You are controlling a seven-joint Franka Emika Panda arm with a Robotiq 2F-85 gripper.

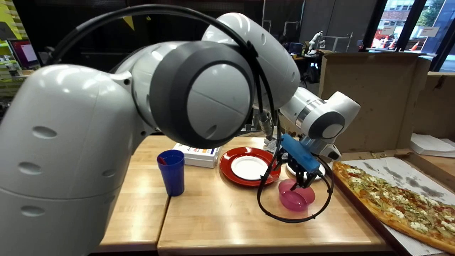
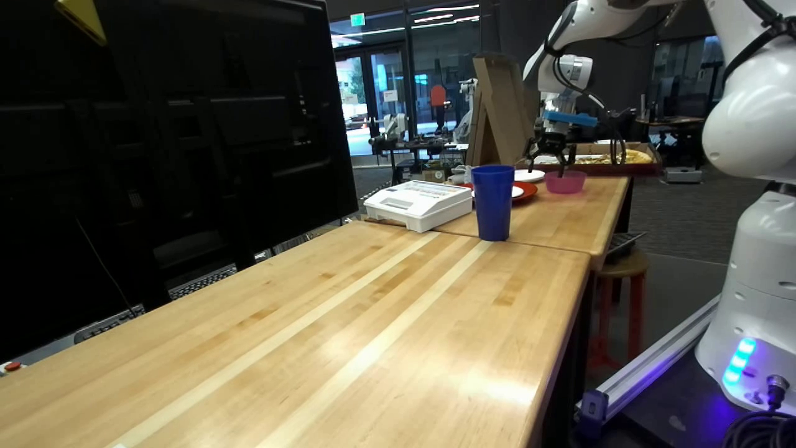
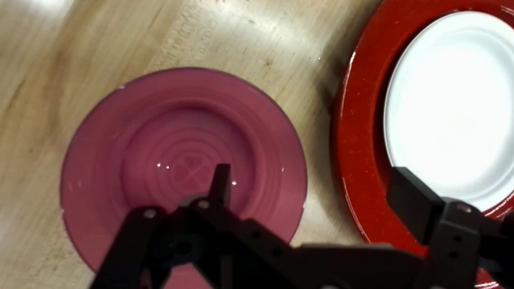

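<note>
I see the tool (image 3: 317, 189) hanging wide open and empty, the pink bowl (image 3: 188, 136) beneath it, the red plate (image 3: 355, 124) close beside.

The claw (image 3: 315, 190) is black and angular, with pale screws (image 3: 149, 213); above it come a bright blue block (image 1: 300, 153) and a silvery band (image 1: 308, 113). Rounded white segments (image 1: 71, 149) carry dark grey rings (image 1: 170, 96), oval recesses (image 1: 44, 132) and black cables (image 1: 160, 8). Well apart from the claw, blue lights (image 2: 739, 362) mark the white base (image 2: 765, 280).

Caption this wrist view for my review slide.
View past the open claw: a pink bowl beside a red plate that holds a white dish.
</note>
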